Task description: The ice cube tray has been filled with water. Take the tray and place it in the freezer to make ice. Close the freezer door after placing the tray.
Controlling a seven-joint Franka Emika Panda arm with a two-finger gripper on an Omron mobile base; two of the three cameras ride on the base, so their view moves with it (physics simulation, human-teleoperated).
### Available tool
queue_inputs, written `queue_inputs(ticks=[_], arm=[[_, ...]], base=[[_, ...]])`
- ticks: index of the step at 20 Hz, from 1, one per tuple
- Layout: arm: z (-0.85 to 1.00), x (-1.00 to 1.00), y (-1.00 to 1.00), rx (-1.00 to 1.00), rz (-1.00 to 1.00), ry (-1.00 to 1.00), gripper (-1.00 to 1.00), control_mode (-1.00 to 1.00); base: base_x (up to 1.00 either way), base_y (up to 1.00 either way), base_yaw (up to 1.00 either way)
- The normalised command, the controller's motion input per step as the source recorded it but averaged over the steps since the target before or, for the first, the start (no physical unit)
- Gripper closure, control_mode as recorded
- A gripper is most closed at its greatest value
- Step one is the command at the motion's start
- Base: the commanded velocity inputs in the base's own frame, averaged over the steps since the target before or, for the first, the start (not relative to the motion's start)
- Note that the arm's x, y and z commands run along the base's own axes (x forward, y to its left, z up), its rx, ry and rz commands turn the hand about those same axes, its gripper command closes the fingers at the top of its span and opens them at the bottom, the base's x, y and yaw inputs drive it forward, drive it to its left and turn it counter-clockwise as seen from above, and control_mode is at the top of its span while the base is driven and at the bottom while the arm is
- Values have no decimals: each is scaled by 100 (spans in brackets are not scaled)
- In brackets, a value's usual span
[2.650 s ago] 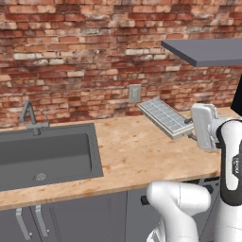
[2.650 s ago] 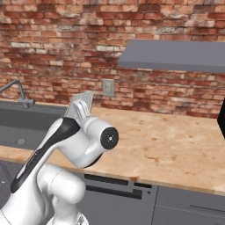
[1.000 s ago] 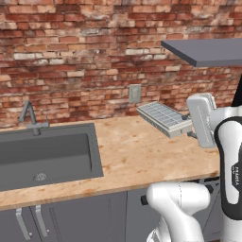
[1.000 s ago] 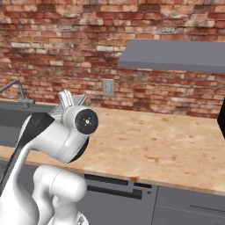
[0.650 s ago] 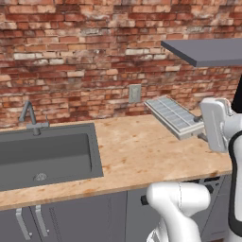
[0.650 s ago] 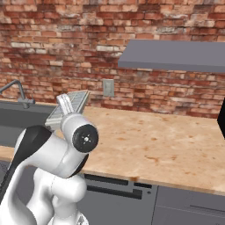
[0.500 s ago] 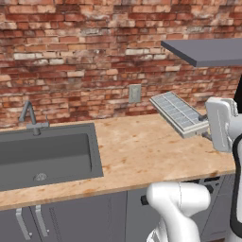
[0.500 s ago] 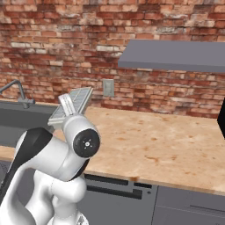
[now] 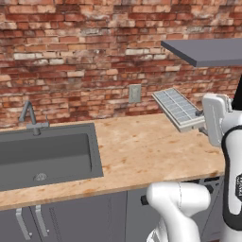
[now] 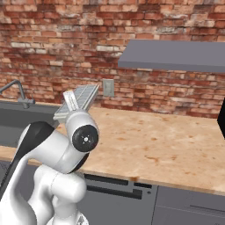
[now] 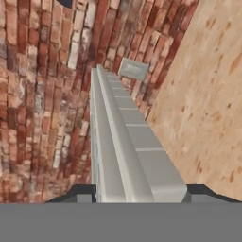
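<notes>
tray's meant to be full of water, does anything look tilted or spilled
The pale grey gridded ice cube tray, clamped in the gripper, hangs slanted above the wooden counter, far end higher. No spilled water shows.

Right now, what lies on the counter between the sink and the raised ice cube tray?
Nothing: in the left base view the wooden counter is bare between the sink and the ice cube tray, which the tool holds above the counter.
</notes>
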Motion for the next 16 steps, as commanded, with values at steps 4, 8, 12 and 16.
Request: queue_inputs(ticks=[4,8,12,16], arm=[[0,41,7,0,0,12,100,-100],[0,25,1,0,0,8,100,-100],[0,12,0,0,0,5,100,-100],[0,1,0,0,0,2,100,-100]], base=[[0,0,0],[0,0,0],[0,0,0],[0,0,0]])
